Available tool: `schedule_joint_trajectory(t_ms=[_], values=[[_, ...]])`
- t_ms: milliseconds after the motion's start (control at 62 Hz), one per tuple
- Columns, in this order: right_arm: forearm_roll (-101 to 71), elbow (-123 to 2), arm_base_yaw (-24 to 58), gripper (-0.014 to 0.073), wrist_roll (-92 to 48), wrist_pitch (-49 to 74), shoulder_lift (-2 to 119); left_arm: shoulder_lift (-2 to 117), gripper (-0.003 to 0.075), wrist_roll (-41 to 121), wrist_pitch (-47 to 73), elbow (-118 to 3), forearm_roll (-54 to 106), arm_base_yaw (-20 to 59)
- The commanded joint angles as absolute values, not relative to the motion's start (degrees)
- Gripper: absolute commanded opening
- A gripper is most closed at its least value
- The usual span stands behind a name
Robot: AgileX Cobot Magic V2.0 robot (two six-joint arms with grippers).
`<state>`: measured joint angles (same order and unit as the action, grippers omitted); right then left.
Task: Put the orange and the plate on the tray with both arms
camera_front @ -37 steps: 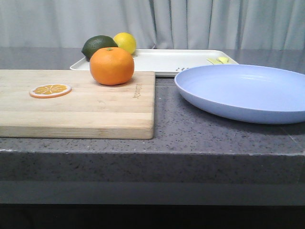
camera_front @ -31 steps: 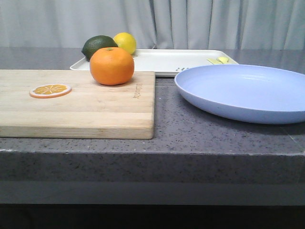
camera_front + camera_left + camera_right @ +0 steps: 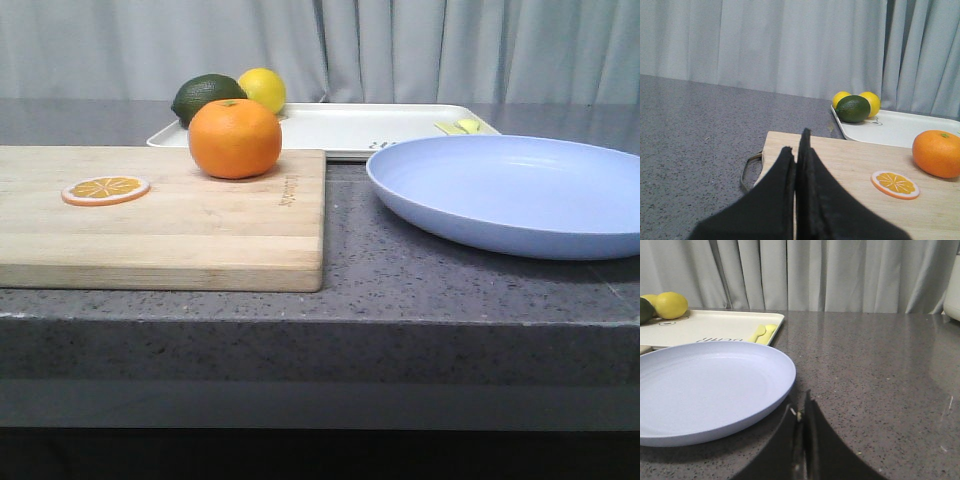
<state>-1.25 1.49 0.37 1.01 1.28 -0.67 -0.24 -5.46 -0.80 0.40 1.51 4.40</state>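
Orange (image 3: 234, 138) on cutting board (image 3: 160, 215)

Cutting board (image 3: 160, 215) bears orange slice (image 3: 105, 189); lime (image 3: 207, 97), lemon (image 3: 262, 88) behind.

No change observed across the front-view frames. The orange (image 3: 234, 138) has the same position on the cutting board (image 3: 160, 215), with no roll or shift. The plate (image 3: 515, 193) has not moved on the counter, and the tray (image 3: 370, 128) behind it is likewise where it was. No arm or gripper has entered the front view in the interval.
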Motion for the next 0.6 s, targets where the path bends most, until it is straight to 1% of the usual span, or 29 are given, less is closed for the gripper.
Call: schedule_joint_trajectory(t_ms=[0, 161, 291, 436, 581], values=[[-0.64, 0.13, -0.13, -0.0067, 0.72, -3.62, -1.65, -1.22, -0.002, -5.86, -5.56, 1.98, 1.57, 4.55], [-0.64, -0.35, -0.13, -0.0067, 0.72, -3.89, -1.65, -1.22, -0.002, -5.86, -9.31, 1.51, 1.57, 4.55], [-0.64, -5.05, -0.13, -0.0067, 0.72, 0.64, -1.65, -1.22, -0.002, -5.86, -8.77, -2.75, 1.57, 4.55], [0.59, -14.46, -0.13, -0.0067, 0.72, 7.96, -0.37, 0.33, -0.002, -5.86, -0.52, -13.52, 1.46, 4.55], [4.27, -24.08, -0.13, -0.0067, 0.59, 14.65, 4.81, 6.2, -0.002, -5.86, 11.06, -25.77, 0.0, 4.55]])
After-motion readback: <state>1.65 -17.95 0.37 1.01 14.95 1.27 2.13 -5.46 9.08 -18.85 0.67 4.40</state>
